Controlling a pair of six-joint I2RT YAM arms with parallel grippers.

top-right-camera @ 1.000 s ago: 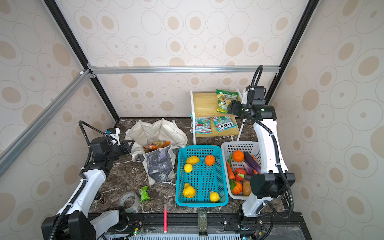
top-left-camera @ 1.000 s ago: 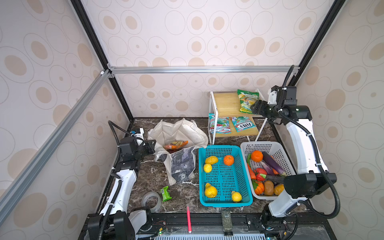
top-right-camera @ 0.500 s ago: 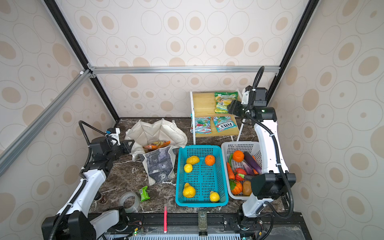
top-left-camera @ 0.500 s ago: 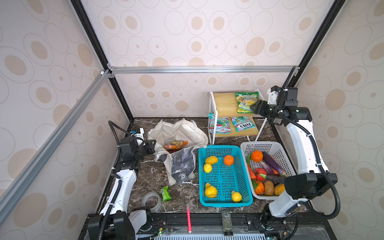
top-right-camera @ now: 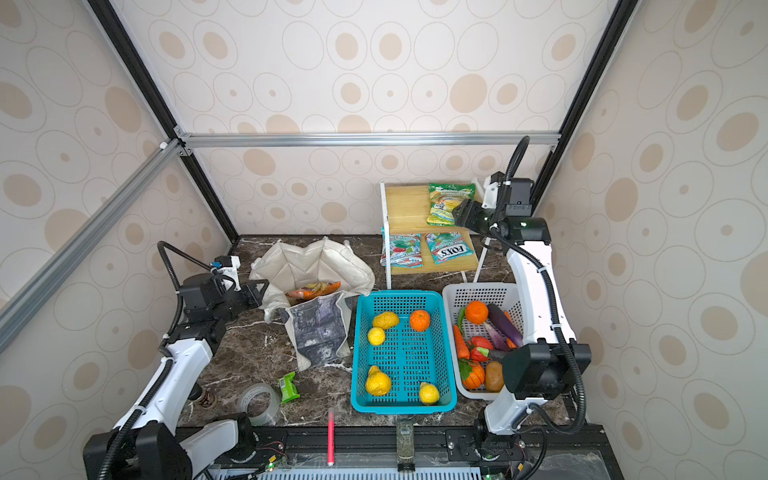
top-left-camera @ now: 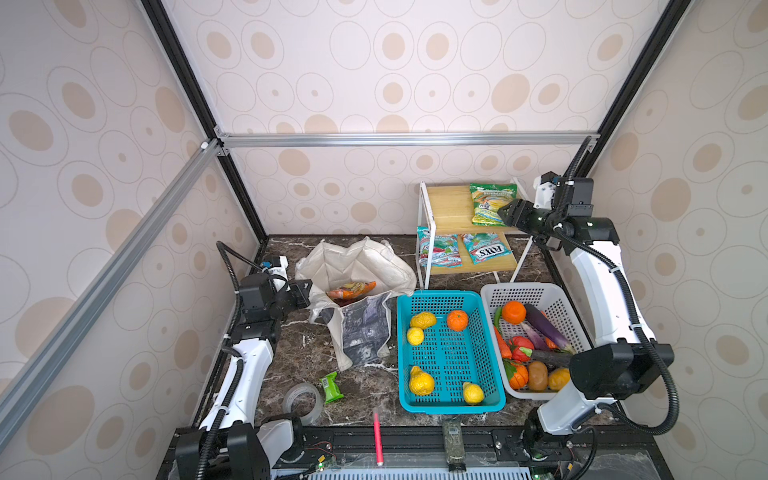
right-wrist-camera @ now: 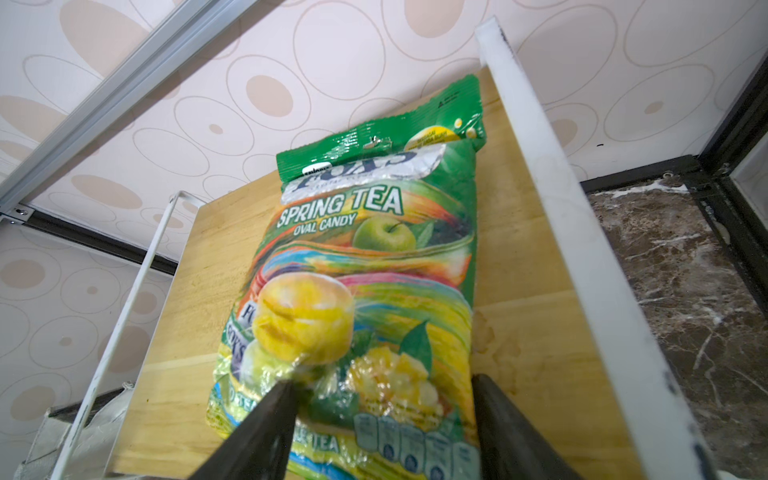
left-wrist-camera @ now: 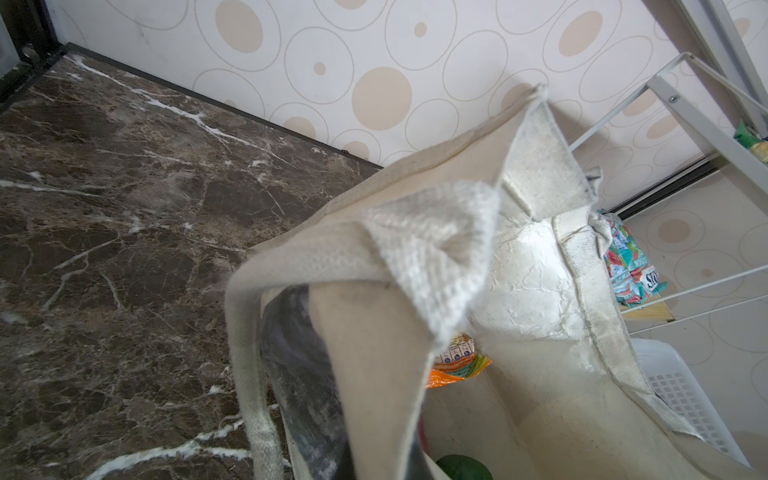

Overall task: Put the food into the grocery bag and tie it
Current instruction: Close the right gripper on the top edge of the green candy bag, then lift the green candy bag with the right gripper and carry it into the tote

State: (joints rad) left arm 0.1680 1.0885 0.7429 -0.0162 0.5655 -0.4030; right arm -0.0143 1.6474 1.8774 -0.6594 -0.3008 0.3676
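At the middle left of a top view, the left gripper (top-left-camera: 306, 290) is closed on the left rim of the grocery bag (top-left-camera: 357, 266). In the left wrist view that rim rises close before the lens. The bag sits open-mouthed on the marble table (top-left-camera: 299, 345), left of centre. An orange packet (top-left-camera: 351, 289) lies inside it, and a dark green fruit (left-wrist-camera: 461, 467) shows deeper in at the wrist view's lower edge.

Below the bag, a tape roll (top-left-camera: 289, 406) and a small green packet (top-left-camera: 331, 386) lie just beside each other on the table.

Right of centre, the teal basket (top-left-camera: 436, 296) holds yellow fruit and an orange. Just beside it, the white basket (top-left-camera: 519, 289) holds toy vegetables.

At the upper right stands the shelf rack (top-left-camera: 449, 203). The Spring Tea candy packet (top-left-camera: 492, 203) lies flat on its top board. The right gripper (top-left-camera: 502, 214) has its jaws wide, either side of the packet's near end. One finger (right-wrist-camera: 266, 415) presses into the wrapper. Whether they clamp it, I cannot tell.
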